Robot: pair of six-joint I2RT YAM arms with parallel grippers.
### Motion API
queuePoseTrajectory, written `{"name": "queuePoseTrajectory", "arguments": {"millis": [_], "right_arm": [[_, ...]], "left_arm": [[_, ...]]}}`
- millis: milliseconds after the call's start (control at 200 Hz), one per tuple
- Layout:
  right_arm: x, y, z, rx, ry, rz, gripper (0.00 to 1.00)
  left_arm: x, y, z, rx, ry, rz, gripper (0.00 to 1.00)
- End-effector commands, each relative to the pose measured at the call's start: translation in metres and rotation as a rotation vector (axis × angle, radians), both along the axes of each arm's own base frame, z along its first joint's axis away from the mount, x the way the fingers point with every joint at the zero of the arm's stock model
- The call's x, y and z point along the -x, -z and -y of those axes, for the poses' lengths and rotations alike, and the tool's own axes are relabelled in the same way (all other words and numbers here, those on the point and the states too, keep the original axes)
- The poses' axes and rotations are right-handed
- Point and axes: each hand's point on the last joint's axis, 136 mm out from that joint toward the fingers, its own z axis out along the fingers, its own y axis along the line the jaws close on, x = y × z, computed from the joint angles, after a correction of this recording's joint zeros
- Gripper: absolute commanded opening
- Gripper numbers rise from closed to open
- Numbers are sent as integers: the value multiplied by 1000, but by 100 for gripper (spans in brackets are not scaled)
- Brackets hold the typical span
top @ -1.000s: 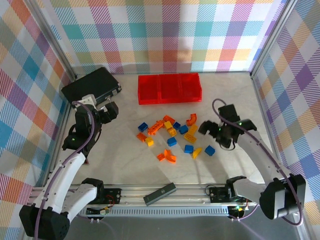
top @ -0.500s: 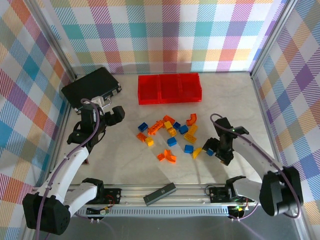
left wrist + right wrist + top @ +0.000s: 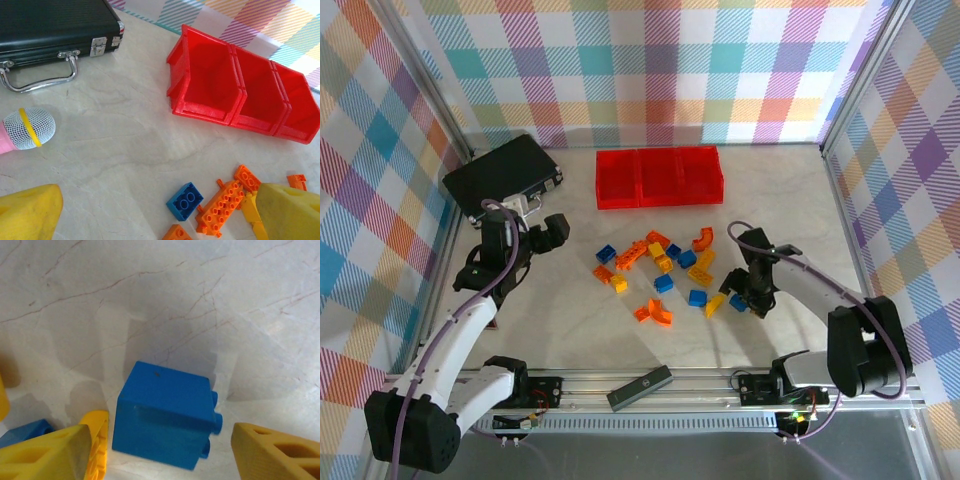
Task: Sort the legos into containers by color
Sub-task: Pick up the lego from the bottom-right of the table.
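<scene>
From above, the three red containers (image 3: 660,177) sit in a row at the far edge of the table (image 3: 580,320), about midway along it. No brick is in any of them. The legos (image 3: 665,275) lie loose in the middle of the table, blue, orange and yellow mixed together, so I'd say the sorting has hardly begun and the whole pile is left to do. The right gripper (image 3: 745,297) is down at the right end of the scatter, over a blue brick (image 3: 738,301). The left gripper (image 3: 555,232) hangs off to the left, well apart from the bricks and near the black case (image 3: 503,177) in the far left corner.

The left wrist camera looks across bare table to the containers (image 3: 240,95), and all three show only their red insides. The left gripper (image 3: 157,210) is spread wide and holds nothing. A small blue lego (image 3: 185,201) and an orange plate (image 3: 222,207) lie on the table well beyond its fingers (image 3: 27,212).

The right wrist camera shows the right gripper (image 3: 160,450) straddling the blue brick (image 3: 165,422), which rests on the table. There is a gap at each finger, so the brick is not yet gripped. A yellow piece (image 3: 95,440) lies just beside it.
</scene>
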Motion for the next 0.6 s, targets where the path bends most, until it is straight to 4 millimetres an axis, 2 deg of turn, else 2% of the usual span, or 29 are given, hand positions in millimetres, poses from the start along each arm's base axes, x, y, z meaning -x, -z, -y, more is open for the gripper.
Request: {"name": "queuePoseTrajectory", "arguments": {"millis": [0, 260, 380, 540, 555, 595], "right_arm": [[-12, -2, -2, 13, -15, 25, 71], [-24, -2, -3, 29, -48, 37, 51], [-33, -7, -4, 42, -68, 54, 46], [-64, -32, -10, 46, -87, 139, 40], [-69, -35, -11, 44, -90, 153, 40], [-80, -43, -14, 46, -92, 180, 40]], "left_arm": [[0, -2, 6, 2, 31, 10, 99], [3, -3, 3, -4, 22, 15, 99], [4, -5, 3, -1, 22, 18, 99], [5, -17, 3, 4, 23, 44, 99], [9, -11, 2, -1, 23, 18, 99], [10, -12, 2, -1, 22, 18, 99]]}}
